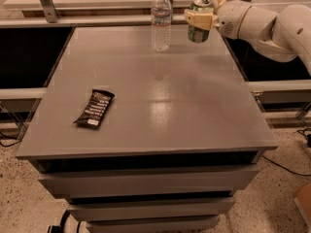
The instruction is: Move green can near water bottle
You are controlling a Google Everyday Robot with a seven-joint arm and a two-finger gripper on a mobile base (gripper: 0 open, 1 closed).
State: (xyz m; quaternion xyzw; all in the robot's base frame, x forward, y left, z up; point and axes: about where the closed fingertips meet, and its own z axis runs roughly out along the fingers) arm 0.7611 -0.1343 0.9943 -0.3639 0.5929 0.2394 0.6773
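**A:** Status, left to right?

**B:** A dark snack bar [95,109] lies flat on the left near part of the desk [160,144], well apart from the rest, so it's not a factor. The water bottle [161,21] stands upright at far centre. The green can [198,33] is just right of it, upright and not touching. The pincer [201,19] is clamped on the can near the far right corner, one finger banding its upper half. The arm [262,25] reaches in from the right.

**A:** Is the can down?

**B:** No. Its base looks well above the surface.

**A:** How to finish clean?

**B:** My read is the can is near enough, so no more leftward travel. The bottle is tall and looks light, so a nudge probably tips it. Lower straight down with the can vertical until the base sits flat. Then let go and back off to the right, not across the bottle.

**A:** Other risks?

**B:** The far edge of the desk is close. Land the whole base on the surface before letting go.
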